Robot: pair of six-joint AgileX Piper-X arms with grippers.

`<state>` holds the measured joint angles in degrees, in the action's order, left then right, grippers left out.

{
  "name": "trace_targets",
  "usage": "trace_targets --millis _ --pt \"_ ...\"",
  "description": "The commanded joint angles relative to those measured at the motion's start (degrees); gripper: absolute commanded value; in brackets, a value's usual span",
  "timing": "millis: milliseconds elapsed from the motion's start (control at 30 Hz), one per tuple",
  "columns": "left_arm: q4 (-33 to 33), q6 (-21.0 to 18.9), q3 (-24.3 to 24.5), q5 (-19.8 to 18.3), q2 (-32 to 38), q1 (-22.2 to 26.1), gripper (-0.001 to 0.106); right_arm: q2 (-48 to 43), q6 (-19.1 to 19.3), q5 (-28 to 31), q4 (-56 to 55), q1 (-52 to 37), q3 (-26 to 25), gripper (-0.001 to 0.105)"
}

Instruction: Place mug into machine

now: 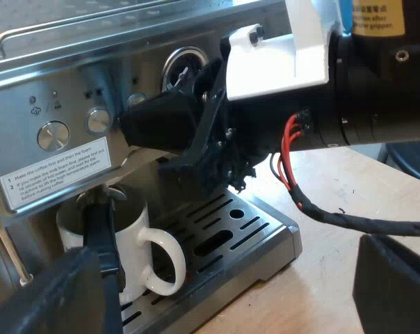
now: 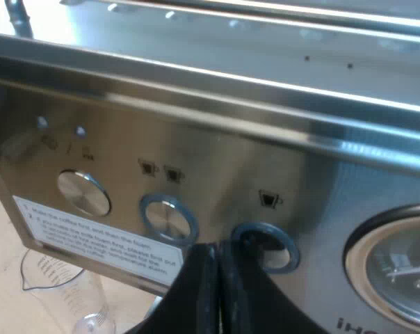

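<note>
On the espresso machine's point(image 1: 71, 97) drip tray point(image 1: 255, 226), under its brew head, the white mug point(image 1: 135, 240) stood upright with its handle turned out toward the tray's open grille. By that showing the placing looked done. What seemed to be the holder's dark handle point(image 1: 102, 236) came out of the machine's front and crossed in front of the mug.

The right end effector point(image 2: 218, 275) had its two black fingers pressed together, holding nothing, with the tip at the ringed button point(image 2: 265, 245) under the single-cup mark on the machine's panel, beside the pressure gauge point(image 2: 398, 261). Whether it was touching the button I could not tell. The left end effector point(image 1: 224, 268) was spread wide and empty, off the machine's front over the counter point(image 1: 328, 278), facing the mug. A measuring glass point(image 2: 57, 285) stood on the counter below the panel's edge.

The risks, as I judged them:
- The joined fingertips made a narrow point (and the button a small target), so a slanted push could slide off the ring onto the neighbouring button.
- If the mug sat off-centre under the spouts, which the handle partly hid, a pour could miss it.
- The right arm reached across above the tray, so a forward move by the left arm could strike it or clip the mug's handle.
</note>
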<state>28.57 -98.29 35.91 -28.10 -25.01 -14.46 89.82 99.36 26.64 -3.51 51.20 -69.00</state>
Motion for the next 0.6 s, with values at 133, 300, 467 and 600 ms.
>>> trace_targets --millis 133,300,467,600 --pt "-0.20 -0.70 0.31 -0.46 0.15 -0.02 0.074 0.02 1.18 3.13 1.88 -2.57 -0.91 0.000" --pt "-0.20 -0.70 0.31 -0.46 0.15 -0.02 0.074 -0.22 1.29 2.30 0.61 -3.00 -0.97 0.000" --pt "-0.20 -0.70 0.31 -0.46 0.15 -0.02 0.074 -1.77 1.10 -0.32 -2.64 -2.79 -0.97 0.000" --pt "-0.20 -0.84 0.31 -0.46 0.15 -0.02 0.074 -4.57 0.94 -2.21 -8.77 -1.76 -0.97 0.000"
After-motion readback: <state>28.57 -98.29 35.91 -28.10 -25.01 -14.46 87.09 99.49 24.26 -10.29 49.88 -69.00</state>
